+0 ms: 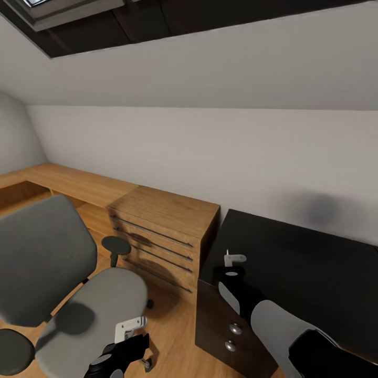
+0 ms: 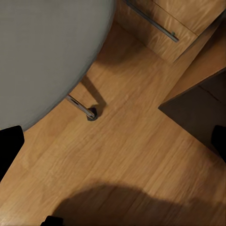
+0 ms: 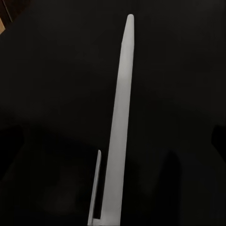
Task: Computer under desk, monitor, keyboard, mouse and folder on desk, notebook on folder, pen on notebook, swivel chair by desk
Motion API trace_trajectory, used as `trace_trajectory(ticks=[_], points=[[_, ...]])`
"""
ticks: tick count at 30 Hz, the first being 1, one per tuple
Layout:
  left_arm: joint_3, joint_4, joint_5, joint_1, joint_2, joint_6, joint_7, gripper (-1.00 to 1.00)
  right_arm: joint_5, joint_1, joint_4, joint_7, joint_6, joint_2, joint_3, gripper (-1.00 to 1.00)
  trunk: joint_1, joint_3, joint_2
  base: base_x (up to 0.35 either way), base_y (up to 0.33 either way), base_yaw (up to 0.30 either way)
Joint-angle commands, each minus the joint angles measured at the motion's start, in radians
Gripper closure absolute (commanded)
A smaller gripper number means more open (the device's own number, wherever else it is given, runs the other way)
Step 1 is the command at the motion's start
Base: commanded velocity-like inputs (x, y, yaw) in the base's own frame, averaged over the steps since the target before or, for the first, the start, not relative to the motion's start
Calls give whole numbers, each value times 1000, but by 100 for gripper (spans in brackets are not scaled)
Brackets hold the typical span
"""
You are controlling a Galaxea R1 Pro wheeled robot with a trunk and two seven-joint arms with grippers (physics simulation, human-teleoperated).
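No legible writing; swivel chair (image 1: 79, 294) at left on wood floor (image 2: 136, 155), seat beside left gripper (image 1: 128, 333), jaws' spread cannot be told; right gripper (image 1: 233, 259) over desk (image 1: 315, 262) surface corner, jaws' state unclear; wooden drawer chest (image 1: 163, 236) between.

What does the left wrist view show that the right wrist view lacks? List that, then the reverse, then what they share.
Left wrist view: the swivel chair's grey seat, one chrome leg ending in a caster, the light wood floor, and a light-wood drawer front with a metal handle. Right wrist view: a slim white strip seen edge-on against glossy black; I cannot tell what it is. Shared: the desk, seen as its black top in the right wrist view and as a dark corner in the left.
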Motion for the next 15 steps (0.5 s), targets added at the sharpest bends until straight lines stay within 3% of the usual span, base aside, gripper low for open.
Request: trace_trajectory(ticks=[1, 8, 15], points=[[-1, -2, 11, 0, 0, 1, 10, -100, -5, -1, -1, -7, 9, 0, 8, -100, 0, -1, -1, 1, 0, 0], [-1, -5, 12, 0, 0, 2, 10, -100, -8, -1, -2, -8, 72, 1, 4, -100, 0, -1, -1, 0, 0, 0], [-1, -5, 12, 0, 0, 3, 10, -100, -8, -1, -1, -9, 88, 2, -3, -100, 0, -1, -1, 0, 0, 0]])
